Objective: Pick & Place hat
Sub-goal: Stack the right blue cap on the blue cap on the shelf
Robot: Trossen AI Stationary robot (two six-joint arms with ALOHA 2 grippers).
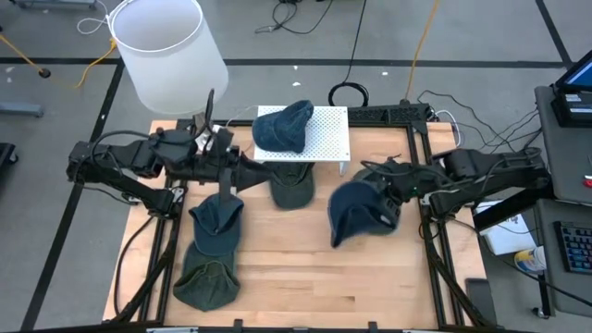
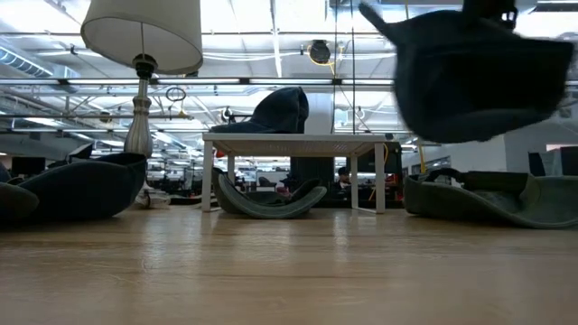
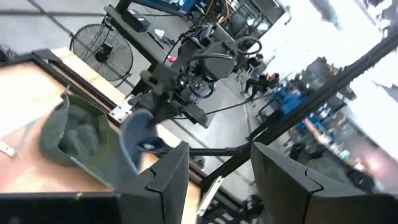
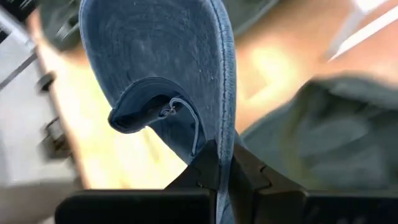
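- Right gripper [image 4: 225, 163] clamped tight on the blue hat [image 1: 359, 211], fingers pinched on its edge, hat dangling clear of the table [image 1: 296, 268].
- Hat hanging below the jaws, brim trailing away from the wrist, long axis roughly along the fingers.
- White stand [image 1: 326, 141] off toward the back-centre, another hat [image 1: 284, 126] already on top.
- Left gripper [image 3: 214, 177] waiting mid-table near the stand, fingers apart, holding nothing, probably.
- Right arm plainly the one for placing.
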